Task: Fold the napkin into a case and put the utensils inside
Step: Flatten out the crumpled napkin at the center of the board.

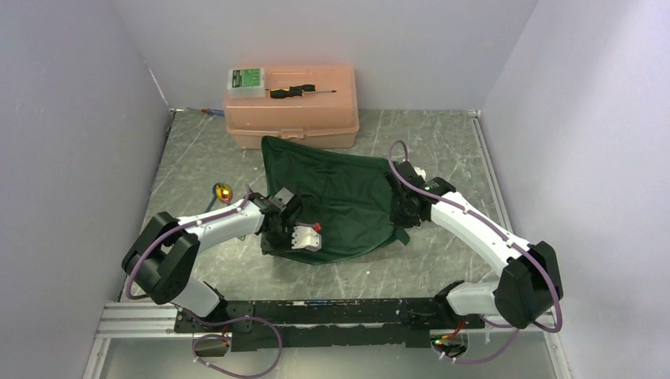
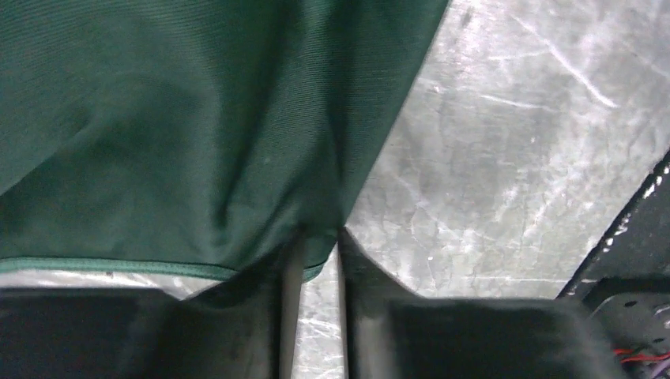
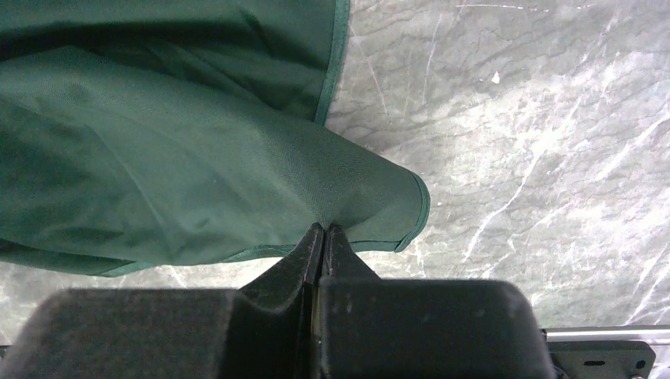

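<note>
The only label in sight is the green one on a small pale case [image 1: 247, 80]; its print is too small to read. The case sits on top of a peach plastic box [image 1: 292, 118] at the rear wall, beside a black-handled screwdriver [image 1: 300, 91].

The napkin [image 1: 340, 189] lies rumpled in the middle of the bench [image 1: 442, 150], its far corner right at the box front. The right tool [image 3: 324, 229] is closed tight on a fold of cloth at the napkin's right edge. The left tool [image 2: 320, 245] stands partly open at the near-left hem, with bare bench showing through the gap. The cloth hangs at its tips, and I cannot tell whether it is gripped.

One gold-headed utensil [image 1: 223, 191] rests on the bench left of the napkin, well apart from it.

Bare bench lies open to the right of the napkin and along its near side. Walls close in the left, right and rear.
</note>
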Available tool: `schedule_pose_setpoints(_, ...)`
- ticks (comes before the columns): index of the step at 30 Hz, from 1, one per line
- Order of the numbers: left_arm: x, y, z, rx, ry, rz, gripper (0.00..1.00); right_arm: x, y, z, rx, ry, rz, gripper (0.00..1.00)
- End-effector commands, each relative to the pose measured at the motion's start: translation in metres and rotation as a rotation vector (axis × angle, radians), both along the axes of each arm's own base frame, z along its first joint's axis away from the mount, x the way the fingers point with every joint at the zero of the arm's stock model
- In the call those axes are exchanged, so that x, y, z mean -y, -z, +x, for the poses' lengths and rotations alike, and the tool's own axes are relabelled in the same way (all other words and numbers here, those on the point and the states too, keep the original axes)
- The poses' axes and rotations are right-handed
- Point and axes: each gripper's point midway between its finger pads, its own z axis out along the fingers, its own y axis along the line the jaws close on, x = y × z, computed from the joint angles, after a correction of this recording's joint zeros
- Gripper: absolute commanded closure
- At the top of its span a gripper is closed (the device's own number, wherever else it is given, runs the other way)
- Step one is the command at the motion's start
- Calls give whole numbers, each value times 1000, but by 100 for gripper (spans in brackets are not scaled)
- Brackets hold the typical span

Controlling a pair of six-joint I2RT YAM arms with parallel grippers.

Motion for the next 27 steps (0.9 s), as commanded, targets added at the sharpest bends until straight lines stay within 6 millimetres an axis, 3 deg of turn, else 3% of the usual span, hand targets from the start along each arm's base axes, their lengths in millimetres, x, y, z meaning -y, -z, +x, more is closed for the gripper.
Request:
schedule_pose_setpoints(1, 11, -10, 28, 110, 14, -14, 85, 5, -14, 14, 67, 11, -7, 100)
schedule_pose_setpoints(3, 17, -16, 37, 133, -18, -31, 97, 7, -16, 15, 74, 12, -9, 100)
schedule_pose_setpoints(8, 29, -42, 47, 159, -65, -86, 97, 13, -24, 16, 95, 12, -33, 100)
schedule_pose_setpoints(11, 29, -54, 28, 77, -55, -114, 96, 16, -27, 15, 99, 9, -44, 100)
schedule_pose_setpoints(14, 24, -49, 15, 40, -49, -110, 93, 15, -26, 15, 97, 8, -38, 100)
schedule_pose_setpoints(15, 21, -46, 12, 32, -39, -102, 88, 13, -27, 16, 98, 5, -34, 100)
schedule_pose_setpoints(20, 13, -32, -11, -40, 10, -67, 19, 11, -29, 19, 99, 1, -32, 100)
schedule_pose_setpoints(24, 16, -16, -7, 2, 12, -55, 16, 7, -27, 21, 94, -2, -19, 100)
schedule_pose_setpoints(27, 14, -5, 3, 59, -6, -24, 25, 5, -26, 22, 88, -5, -13, 100)
